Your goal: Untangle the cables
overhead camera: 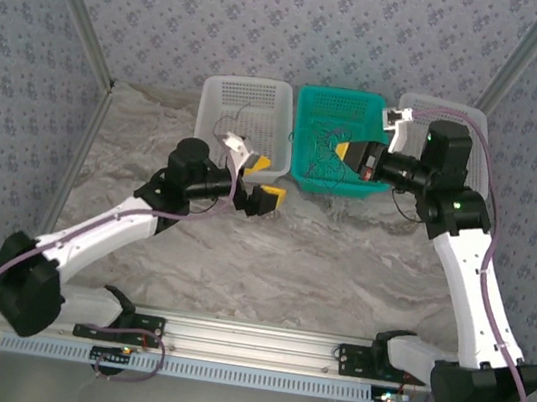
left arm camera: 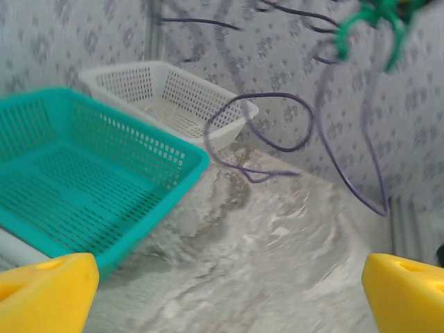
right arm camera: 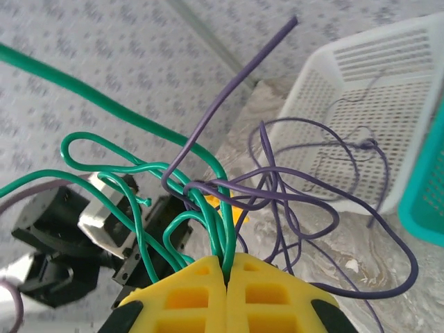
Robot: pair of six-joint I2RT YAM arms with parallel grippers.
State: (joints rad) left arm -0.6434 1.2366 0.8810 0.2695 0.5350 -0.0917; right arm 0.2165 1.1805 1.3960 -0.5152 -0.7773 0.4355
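Over the teal basket [overhead camera: 338,105] in the top view, the right gripper [overhead camera: 345,152] is hanging shut on the cables [overhead camera: 318,156], with thin strands drooping twd the mesh. The left gripper [overhead camera: 263,184] is sitting near the basket's near-left corner, by the left white basket [overhead camera: 249,97]. Its jaws are standing wide w/ nothing between them.

From the left wrist, two yellow fingertips [left arm camera: 45,295] are showing at the bottom corners, far apart, w/ bare table [left arm camera: 277,243] between. Purple strands [left arm camera: 270,96] are looping in the air ahead. A green clump [left arm camera: 361,17] is dangling top right (a bit blurred).

From the right wrist, the yellow fingers [right arm camera: 180,298] are pressing together on a bunch of green strands [right arm camera: 104,104] and purple strands [right arm camera: 236,94], which are fanning out crossed and looped.

Judging by this, the job is mid-way: the right arm is holding the tangle up and the left is free to pick. The next move is probably calling for the left jaws to close on one strand only, likely a purple loop away from the clump, then to draw it out slowly, since the wires are floppy and apt to snag.
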